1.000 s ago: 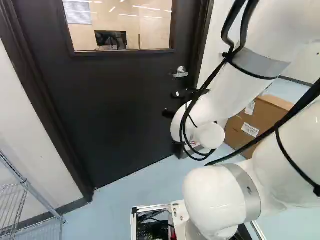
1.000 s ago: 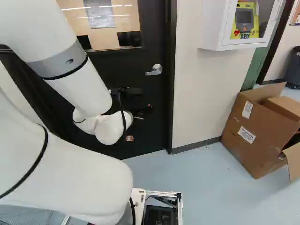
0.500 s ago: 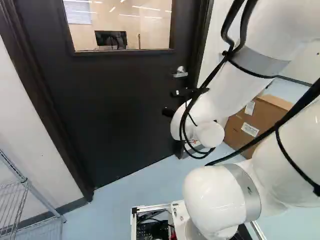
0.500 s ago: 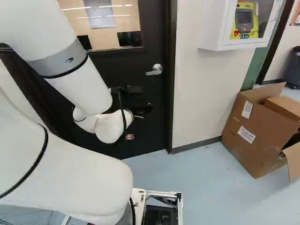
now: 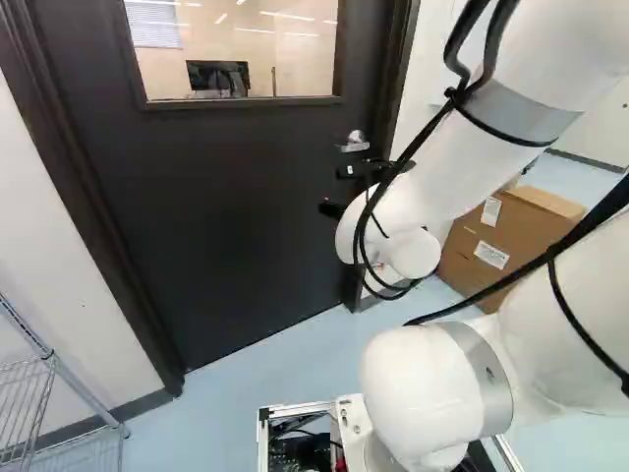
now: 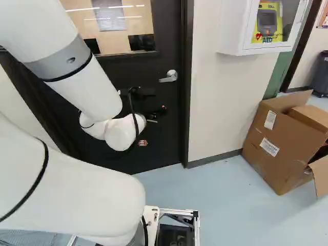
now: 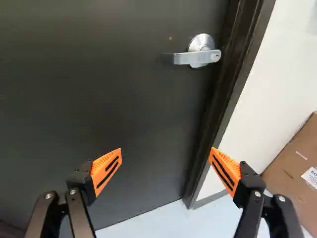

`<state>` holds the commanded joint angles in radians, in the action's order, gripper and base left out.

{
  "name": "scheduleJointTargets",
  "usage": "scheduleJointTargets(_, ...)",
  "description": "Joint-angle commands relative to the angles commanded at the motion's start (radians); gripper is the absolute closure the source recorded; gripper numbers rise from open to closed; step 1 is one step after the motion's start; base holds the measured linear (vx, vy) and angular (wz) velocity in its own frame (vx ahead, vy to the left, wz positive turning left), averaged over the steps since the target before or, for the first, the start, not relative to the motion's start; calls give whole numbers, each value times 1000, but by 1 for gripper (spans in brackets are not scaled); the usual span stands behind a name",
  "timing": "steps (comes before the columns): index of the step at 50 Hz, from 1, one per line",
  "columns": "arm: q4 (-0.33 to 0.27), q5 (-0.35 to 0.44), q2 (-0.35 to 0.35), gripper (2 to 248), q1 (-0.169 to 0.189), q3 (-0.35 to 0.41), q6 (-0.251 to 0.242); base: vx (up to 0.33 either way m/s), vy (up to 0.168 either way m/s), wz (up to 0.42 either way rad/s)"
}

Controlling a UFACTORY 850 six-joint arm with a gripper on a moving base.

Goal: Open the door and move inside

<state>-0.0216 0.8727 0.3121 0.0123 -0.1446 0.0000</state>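
At the foot of the left base view stands a white metal frame (image 5: 258, 442) with wires inside. Just above it rises the arm (image 5: 437, 388), large and white, with a black cable (image 5: 526, 264) crossing in front of it. Farther out is the tool (image 6: 154, 125), near the middle of the door's height. The base views show it small and dark; the wrist view tells its state well: the two orange fingers (image 7: 106, 171) stand wide apart, and nothing is between them that they touch.

Ahead of the fingers is the handle (image 7: 184, 58), a silver lever, near the side edge of the door. The lever is about level, and the fingers are apart from it. The door is black and looks closed in its dark frame. Its window (image 5: 236, 49) is seen in both base views, but not in the wrist view.

A wire shelf (image 5: 47, 364) stands by the wall at the left of the left base view. The cardboard box (image 6: 277, 148) is partly behind the arm there; only the right base view shows its open flaps. Only this view shows also the white wall cabinet (image 6: 233, 31) with a yellow device (image 6: 267, 23) inside. Behind the window there is a dark screen (image 5: 218, 75).
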Motion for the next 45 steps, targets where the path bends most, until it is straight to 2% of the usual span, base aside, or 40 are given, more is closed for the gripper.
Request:
scheduleJointTargets(22, -69, 0, 24, 3, 21, -34, 0, 0, 0, 0)
scheduleJointTargets(45, -188, 16, 31, 3, 38, -83, 0, 0, 0, 0)
